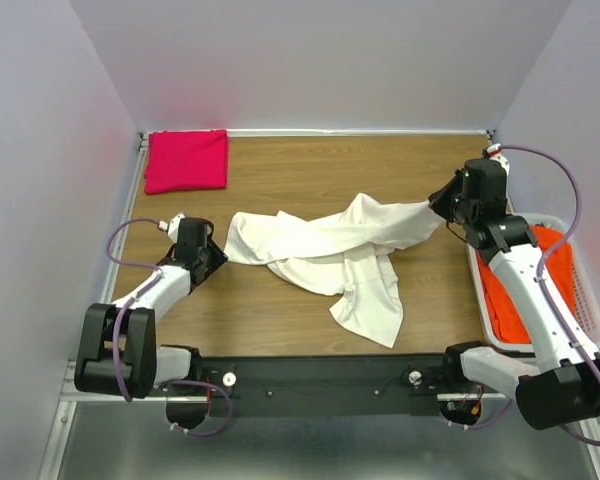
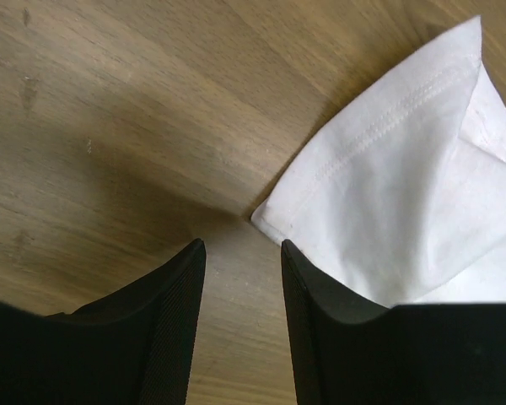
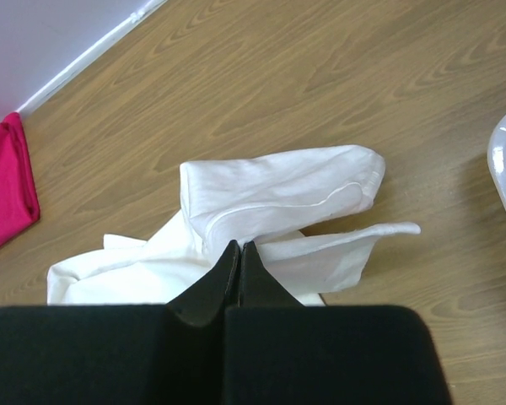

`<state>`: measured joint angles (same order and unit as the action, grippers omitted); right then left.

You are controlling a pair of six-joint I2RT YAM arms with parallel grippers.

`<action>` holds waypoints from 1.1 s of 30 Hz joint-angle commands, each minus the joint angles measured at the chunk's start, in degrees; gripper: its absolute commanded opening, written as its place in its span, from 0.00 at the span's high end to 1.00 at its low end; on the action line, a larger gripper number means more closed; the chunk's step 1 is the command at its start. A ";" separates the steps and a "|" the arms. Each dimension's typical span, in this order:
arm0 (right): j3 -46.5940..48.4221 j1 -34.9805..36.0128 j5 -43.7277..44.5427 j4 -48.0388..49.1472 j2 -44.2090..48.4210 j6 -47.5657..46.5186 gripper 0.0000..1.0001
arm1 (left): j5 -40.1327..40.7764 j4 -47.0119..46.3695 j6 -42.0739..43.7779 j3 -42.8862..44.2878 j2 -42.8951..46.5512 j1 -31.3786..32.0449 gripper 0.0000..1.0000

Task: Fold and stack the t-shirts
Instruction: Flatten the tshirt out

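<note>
Cream-white t-shirt (image 1: 330, 255) | spreading flat | my right jaws pinch its edge | left jaws spread, empty | next: grip its corner

- The orange-red t-shirt (image 1: 500, 300) lies in the basket (image 1: 585, 290), partly hidden under the right arm (image 1: 530, 290).
- In the left wrist view the cream-white t-shirt (image 2: 396, 194) runs off the right edge, and its lower part sits behind a finger of the left pincer (image 2: 243, 245).
- In the right wrist view the left edge cuts off the magenta-pink t-shirt (image 3: 4, 186).
</note>
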<state>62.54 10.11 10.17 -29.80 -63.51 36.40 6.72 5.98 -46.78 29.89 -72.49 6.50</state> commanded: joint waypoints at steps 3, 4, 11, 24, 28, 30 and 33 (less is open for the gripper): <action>-1.46 -0.18 -1.56 0.62 0.13 0.16 1.00 | 6.63 -1.14 -1.64 2.28 -3.09 1.32 0.51; -1.46 -0.18 -1.65 0.71 0.05 0.25 0.99 | 6.81 -1.23 -1.73 2.37 -3.62 1.49 0.51; -2.07 -0.09 -2.18 0.89 0.84 -0.02 1.00 | 9.27 -1.06 -2.43 4.47 -7.49 4.04 0.51; -2.34 -0.18 -3.14 0.97 1.28 -0.10 1.00 | 13.32 0.70 -3.31 6.76 -11.88 7.82 0.57; -2.43 -0.09 -3.49 1.15 1.10 -0.02 1.00 | 13.85 0.88 -2.61 8.07 -13.64 8.35 0.74; -2.43 -0.18 -3.67 1.15 1.10 -0.02 1.00 | 13.85 0.88 -2.17 8.69 -13.91 8.35 0.83; -2.25 -0.09 -3.85 1.15 1.02 -0.02 1.00 | 12.71 0.97 -0.95 9.66 -14.17 8.35 0.89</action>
<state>60.73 10.11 7.66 -29.63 -63.31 36.40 18.41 5.10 -48.93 38.44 -85.52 14.57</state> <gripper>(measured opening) 0.008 0.135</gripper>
